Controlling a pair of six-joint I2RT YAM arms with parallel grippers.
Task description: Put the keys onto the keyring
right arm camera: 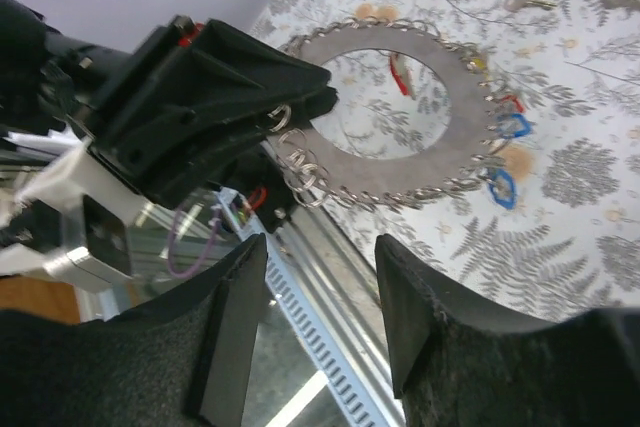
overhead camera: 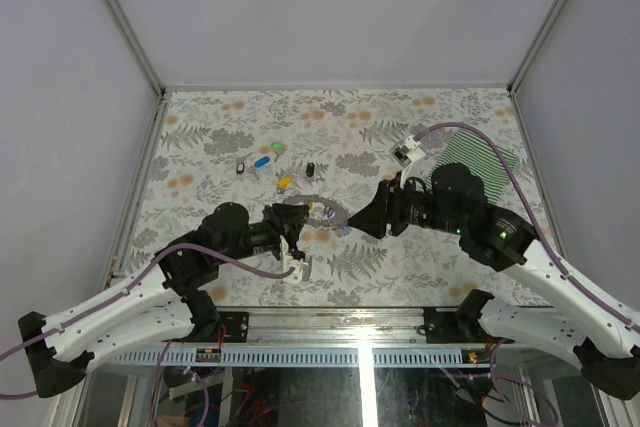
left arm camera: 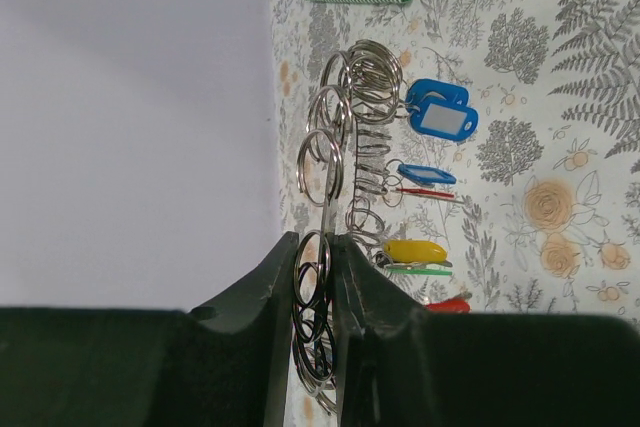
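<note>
Clamped shut, left gripper (left arm camera: 316,257) has the keyring (right arm camera: 410,175) pinched by its near-left rim, among the small split rings (left arm camera: 325,162); keyring looks tilted up off the table (overhead camera: 225,127), can't confirm clearance; right gripper (right arm camera: 320,247) sits just right of it, jaws spread wide, nothing between them, aimed at the keyring's open centre; blue and red tags (left arm camera: 440,115) sit along the rim by the split rings, can't tell whether threaded or just lying under it; farther out, loose keys (overhead camera: 284,183) scattered beyond the keyring toward far left: yellow nearest, then black, blue, green; striped cloth (overhead camera: 485,157) at far right, not involved.

Read: keyring presented, no key in hand, so the pick-a-key step is open. Next move, my guess: right arm reaches past the keyring for the yellow key; needs a fine pinch on the plastic head, since it lies flat; left must hold steady for threading.
</note>
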